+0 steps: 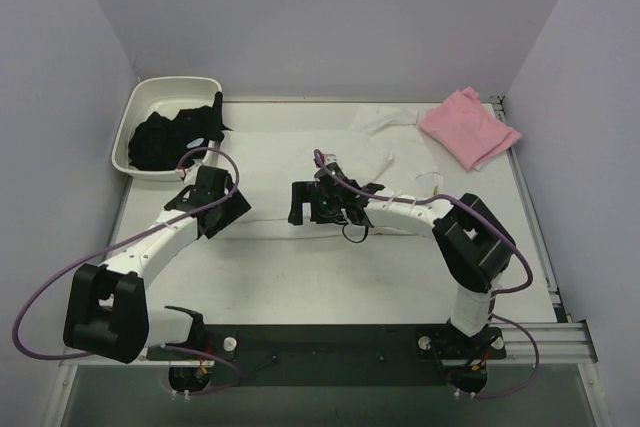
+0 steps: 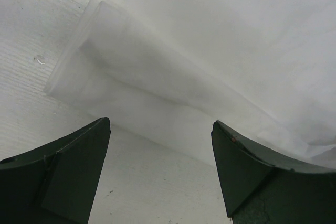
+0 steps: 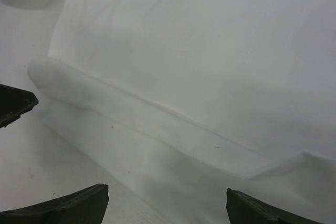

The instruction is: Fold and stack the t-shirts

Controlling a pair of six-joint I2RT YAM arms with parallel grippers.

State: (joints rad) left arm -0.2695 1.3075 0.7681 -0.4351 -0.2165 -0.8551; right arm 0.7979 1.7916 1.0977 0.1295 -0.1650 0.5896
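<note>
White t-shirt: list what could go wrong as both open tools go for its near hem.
1. The hem of the white t-shirt looks rolled over in both wrist views; the left tool or right tool may pinch only one layer, giving a crooked fold.
2. White cloth on the white table gives little contrast, so a tool could close short of the edge.
3. The pink t-shirt lies at the far right corner; a stack there could slip off.

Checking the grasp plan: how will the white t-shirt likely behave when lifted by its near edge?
Probably floppy: the white t-shirt lies flat with soft creases, so it should drape and sag. Likely light, being thin cloth. Its doubled near edge may give slightly firmer purchase.
</note>
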